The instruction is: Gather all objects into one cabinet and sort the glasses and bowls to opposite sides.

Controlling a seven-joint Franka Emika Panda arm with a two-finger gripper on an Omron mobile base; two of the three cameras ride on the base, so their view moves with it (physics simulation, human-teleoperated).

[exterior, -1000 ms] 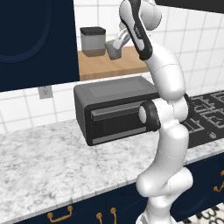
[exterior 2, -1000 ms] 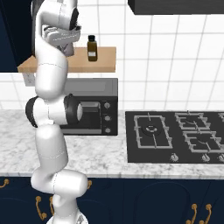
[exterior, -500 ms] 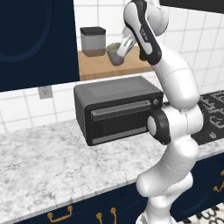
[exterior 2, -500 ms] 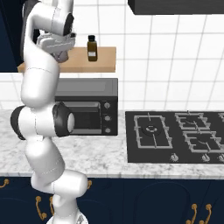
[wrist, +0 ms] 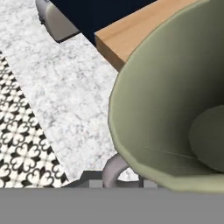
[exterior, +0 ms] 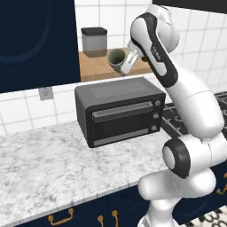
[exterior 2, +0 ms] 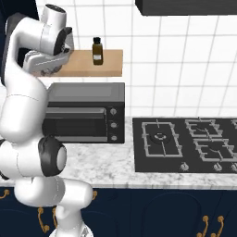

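At the front edge of the wooden shelf (exterior: 99, 71), above the toaster oven (exterior: 119, 109), a grey-green cup (exterior: 116, 58) is sitting at the gripper (exterior: 125, 63), tipped so its open mouth is facing out toward the left base camera. In the hand view the cup (wrist: 175, 105) is looming close, its hollow inside and round bottom showing, with the shelf's wooden corner (wrist: 131, 30) behind it and marble counter (wrist: 65, 100) and patterned floor (wrist: 22, 144) lying far below. Fingers are hidden behind the cup's wall; whether they are pinching it or standing slightly parted I cannot tell, though the cup appears to be hanging against the hand rather than resting flat on the shelf. A grey canister with a dark lid (exterior: 93, 41) is standing further back on the shelf, beside the navy cabinet (exterior: 37, 42). In the right base view a small brown bottle (exterior 2: 96, 51) is standing on the shelf's right part, and the arm is folding up over the toaster oven. The gas hob (exterior 2: 185, 143) is lying to the right on the counter.
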